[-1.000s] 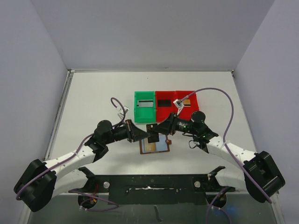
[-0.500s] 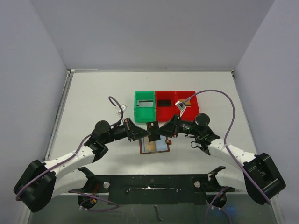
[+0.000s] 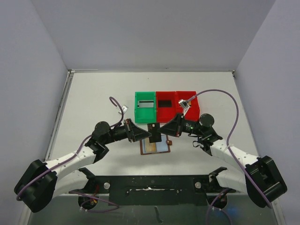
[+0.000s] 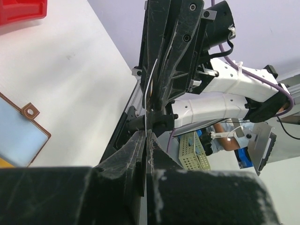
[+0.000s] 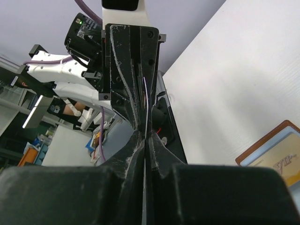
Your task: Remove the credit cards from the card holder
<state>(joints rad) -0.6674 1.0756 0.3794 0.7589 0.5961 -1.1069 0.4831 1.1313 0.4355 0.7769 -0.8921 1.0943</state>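
The credit card (image 3: 153,132) being pinched by the left gripper (image 3: 145,135) is newly being clamped by the right gripper (image 3: 162,130) too; a handover is seemingly being made.

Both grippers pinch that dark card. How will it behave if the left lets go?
The credit card shows edge-on as a thin, slightly bowed line, so it probably flexes yet springs back. It looks light enough for the right gripper alone. Pinched near one edge, smooth plastic might pivot or slip.
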